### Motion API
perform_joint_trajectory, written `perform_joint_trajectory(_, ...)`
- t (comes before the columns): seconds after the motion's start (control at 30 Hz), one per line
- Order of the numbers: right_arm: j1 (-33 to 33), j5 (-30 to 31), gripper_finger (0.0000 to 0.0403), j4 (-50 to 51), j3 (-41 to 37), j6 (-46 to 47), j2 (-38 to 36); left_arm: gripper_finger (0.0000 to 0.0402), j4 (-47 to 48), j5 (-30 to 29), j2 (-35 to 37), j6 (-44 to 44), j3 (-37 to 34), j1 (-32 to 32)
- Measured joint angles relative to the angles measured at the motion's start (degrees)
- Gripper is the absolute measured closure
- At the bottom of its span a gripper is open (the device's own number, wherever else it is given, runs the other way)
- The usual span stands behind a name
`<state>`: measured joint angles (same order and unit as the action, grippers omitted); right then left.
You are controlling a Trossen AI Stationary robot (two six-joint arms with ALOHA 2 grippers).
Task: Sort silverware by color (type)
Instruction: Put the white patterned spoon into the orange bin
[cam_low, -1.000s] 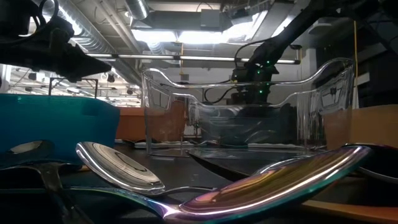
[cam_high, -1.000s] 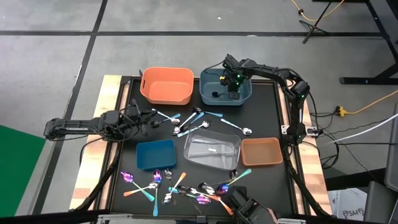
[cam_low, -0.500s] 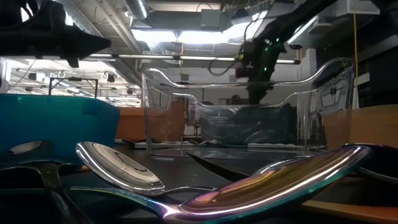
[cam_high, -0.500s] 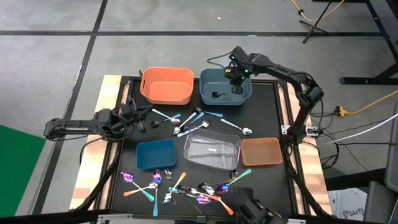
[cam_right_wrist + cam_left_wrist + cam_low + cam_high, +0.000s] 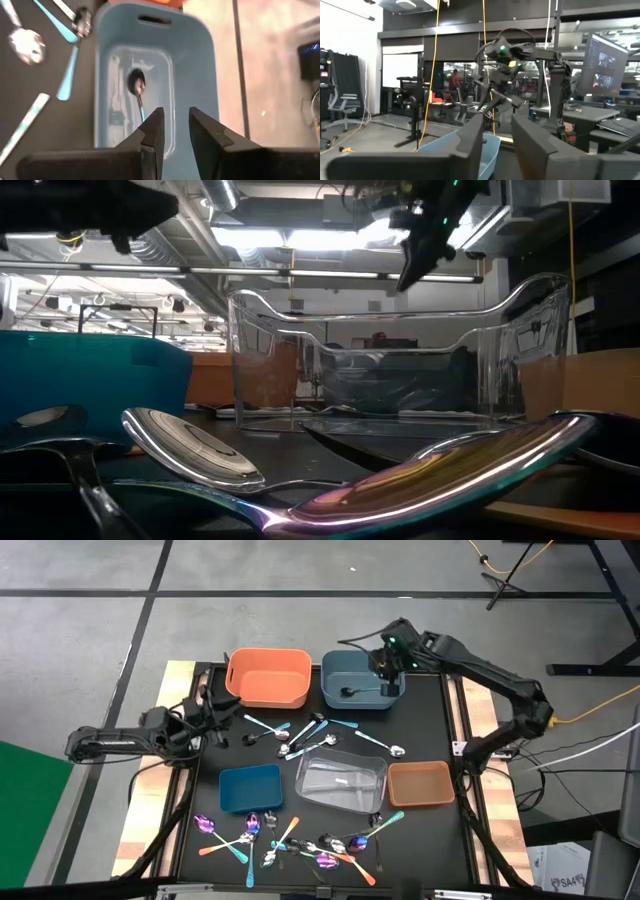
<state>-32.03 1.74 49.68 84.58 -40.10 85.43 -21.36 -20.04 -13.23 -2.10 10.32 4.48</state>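
Near the far edge of the tabletop, a dark spoon (image 5: 352,692) lies alone in the grey-blue bin (image 5: 334,698), bowl toward the orange bin (image 5: 267,677) beside it. Most of the silverware is unsorted: a loose group of teal-handled and silver pieces (image 5: 300,735) lies mid-table just in front of those two bins, and a denser heap of iridescent, orange-handled and teal-handled pieces (image 5: 290,840) lies along the near edge. A small blue bin (image 5: 250,787), an empty clear bin (image 5: 341,780), and a brown bin (image 5: 421,784) sit between the two groups.

The right gripper (image 5: 388,664) hangs above the grey-blue bin's right rim, fingers apart and holding nothing. The left gripper (image 5: 222,712) hovers near the left edge, just beside the mid-table group, its fingers also parted and empty.

My worry is the heaps. The pieces cross and overlap, so a pinch could lift two at once or flick a neighbour aside. The thin flat handles could slip from the fingers on the way to a bin. Both arms are also close to the same mid-table group, so reaching in together risks a clash.
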Motion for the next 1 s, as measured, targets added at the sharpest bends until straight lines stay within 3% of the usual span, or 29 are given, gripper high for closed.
perform_joint_trajectory(0.17, 4.71, 5.9, 0.0324, 0.69, 0.0, 2.72, -4.34, 0.0266, 0.12, -0.39, -8.43, 0.03, 5.22, 0.01)
perform_joint_trajectory(0.33, 8.64, 6.81, 0.0324, 4.39, 0.02, 6.18, -7.55, 0.0263, 3.06, -0.42, -17.99, 0.05, 12.42, 0.07)
perform_joint_trajectory(0.5, 12.49, 9.72, 0.0324, 6.85, 0.02, 9.81, -8.96, 0.0263, 18.34, 0.8, -27.03, 0.18, 24.41, 2.44)
perform_joint_trajectory(0.73, 16.0, 11.63, 0.0324, 7.74, 0.01, 10.08, -9.1, 0.0263, 40.01, 7.34, -39.44, -0.01, 39.7, 9.62)
perform_joint_trajectory(1.0, 16.26, 11.65, 0.0324, 7.55, 0.01, 10.08, -9.1, 0.0262, 58.05, 18.57, -50.68, -3.11, 48.3, 20.63)
